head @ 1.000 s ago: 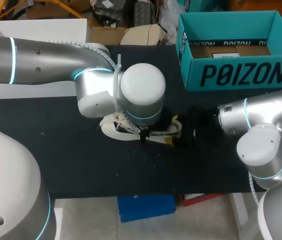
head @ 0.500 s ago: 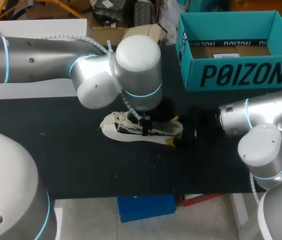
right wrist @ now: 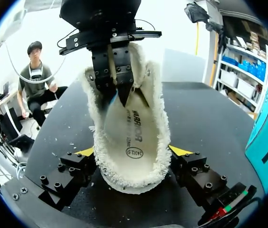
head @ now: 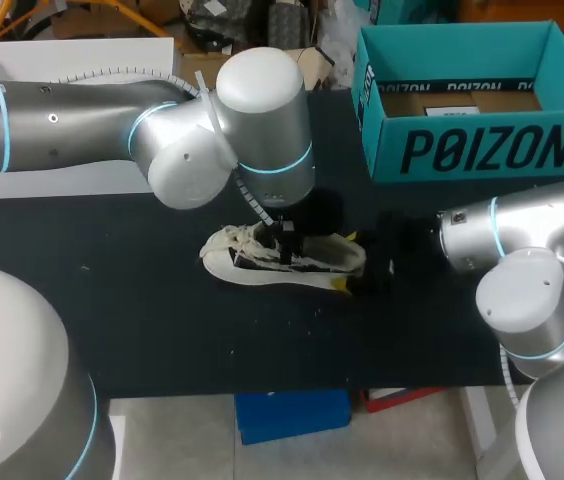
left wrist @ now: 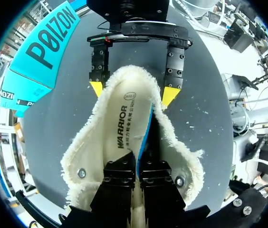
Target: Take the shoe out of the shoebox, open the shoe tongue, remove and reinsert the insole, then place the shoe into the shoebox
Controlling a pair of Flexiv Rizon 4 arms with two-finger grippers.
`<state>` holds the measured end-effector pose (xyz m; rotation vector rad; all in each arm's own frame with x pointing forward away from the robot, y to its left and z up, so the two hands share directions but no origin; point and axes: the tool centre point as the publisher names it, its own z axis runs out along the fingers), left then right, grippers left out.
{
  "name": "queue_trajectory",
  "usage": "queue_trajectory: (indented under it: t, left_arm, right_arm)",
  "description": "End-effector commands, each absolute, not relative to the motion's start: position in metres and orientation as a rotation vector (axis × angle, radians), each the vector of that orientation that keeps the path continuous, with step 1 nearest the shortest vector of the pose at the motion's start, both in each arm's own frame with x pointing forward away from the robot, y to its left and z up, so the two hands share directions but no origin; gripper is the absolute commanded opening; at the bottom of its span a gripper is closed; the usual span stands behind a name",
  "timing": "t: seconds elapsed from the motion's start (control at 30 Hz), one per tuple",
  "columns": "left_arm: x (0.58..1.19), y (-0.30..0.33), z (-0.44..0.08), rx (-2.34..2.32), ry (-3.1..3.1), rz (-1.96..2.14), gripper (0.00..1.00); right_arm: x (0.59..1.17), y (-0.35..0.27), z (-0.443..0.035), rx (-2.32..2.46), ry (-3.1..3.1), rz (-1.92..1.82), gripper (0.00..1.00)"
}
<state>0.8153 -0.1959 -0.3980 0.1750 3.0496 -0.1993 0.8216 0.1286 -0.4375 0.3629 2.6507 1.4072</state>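
A cream fleece-lined shoe (head: 237, 260) lies on its sole in the middle of the black table, toe to the left. My left gripper (head: 287, 238) reaches down into its opening. In the left wrist view the black fingers (left wrist: 119, 178) are shut on the raised edge of the printed insole (left wrist: 119, 128). My right gripper (head: 357, 270) is at the heel. Its yellow tips (right wrist: 84, 152) press the fuzzy collar of the shoe (right wrist: 153, 118) from both sides. The teal shoebox (head: 472, 150) stands open at the back right with no shoe in it.
A white box (head: 72, 60) sits at the back left edge of the table. Small white flecks (left wrist: 205, 128) lie on the black surface around the shoe. The front of the table (head: 212, 340) is bare.
My left arm's wrist has lifted up and back from over the shoe, exposing more of it. The shoe and my right arm have stayed in place.
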Motion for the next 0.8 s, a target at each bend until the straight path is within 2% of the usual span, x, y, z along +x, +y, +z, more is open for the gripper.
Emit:
queue_trajectory:
  t: [0.03, 0.37, 0.8]
  left_arm:
    - [0.813, -0.192, -0.386, 0.166, 3.042, -0.199, 0.0]
    - [0.807, -0.19, -0.37, 0.17, 3.018, -0.211, 0.0]
    - [0.815, -0.212, -0.391, 0.355, 3.053, -0.369, 0.0]
  right_arm:
    - [0.822, 0.131, -0.44, 0.367, 2.652, 1.402, 0.0]
    - [0.822, 0.131, -0.44, 0.367, 2.652, 1.402, 0.0]
    - [0.822, 0.131, -0.44, 0.367, 2.652, 1.402, 0.0]
